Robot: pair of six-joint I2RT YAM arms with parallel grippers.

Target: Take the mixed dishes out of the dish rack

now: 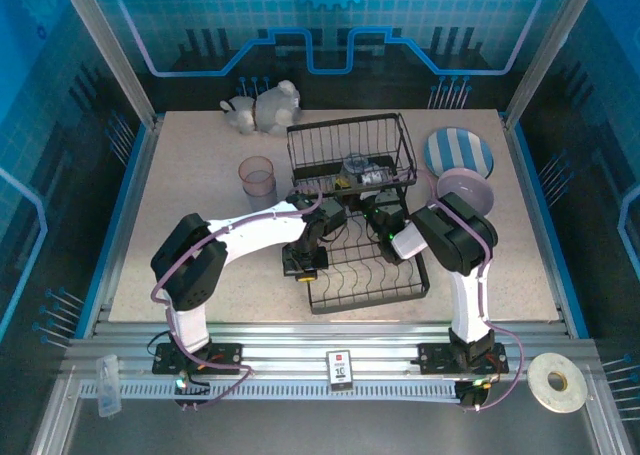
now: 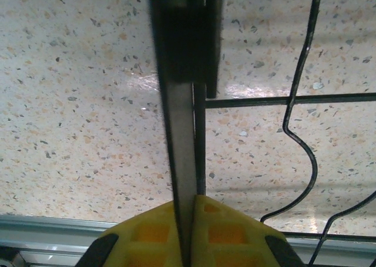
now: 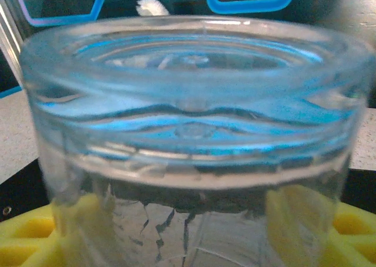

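Speckled beige counter (image 1: pixel 163 230) inside a blue-lit enclosure (image 1: pixel 450 15) carries a large black wire dish rack (image 1: pixel 366 302). We see the left tool (image 2: pixel 187 232) clenched on the rack's left edge wire, while the right tool (image 1: pixel 370 188) grasps a translucent blue-grey tumbler (image 3: pixel 188 132) sitting in the rack's raised upper tier.

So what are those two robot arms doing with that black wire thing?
They are emptying a dish rack. The left end effector is pinched shut on the rack's frame, seemingly steadying it. The right end effector is closed around a clear blue-grey tumbler in the upper tier. A pink tumbler, a striped plate and a lavender bowl already sit out on the table.
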